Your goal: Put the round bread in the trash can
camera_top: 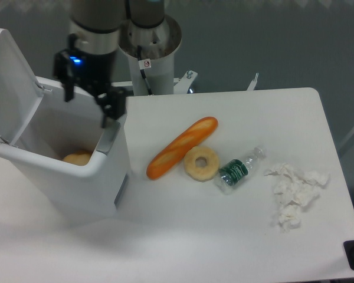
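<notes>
- Black two-finger gripper (109, 109) poised over the right rim of the large white plastic trash can (65, 177); fingers look apart with nothing between them, though dark against dark.
- Golden, lumpy round bread (78, 157) lying inside the bin, low against its near wall, only the top showing.
- Bread down and slightly left of the gripper, inside the can; no long axis to speak of, being a round knot.
- Judged from this: placing done, only a straight lift needed to clear the rim and the raised flip lid (12, 82) at the bin's far left.
- Bin standing at the left edge of the white table (253, 236), lid tilted open and back.
- Near the table's middle: long orange baguette (182, 147) lying diagonally, pale ring-shaped bread (201, 163) touching its lower side.
- Just right of the ring, small green-labelled clear plastic bottle (238, 170) on its side; crumpled white tissue (295, 194) near the right edge.
- Grey floor beyond the table.
</notes>
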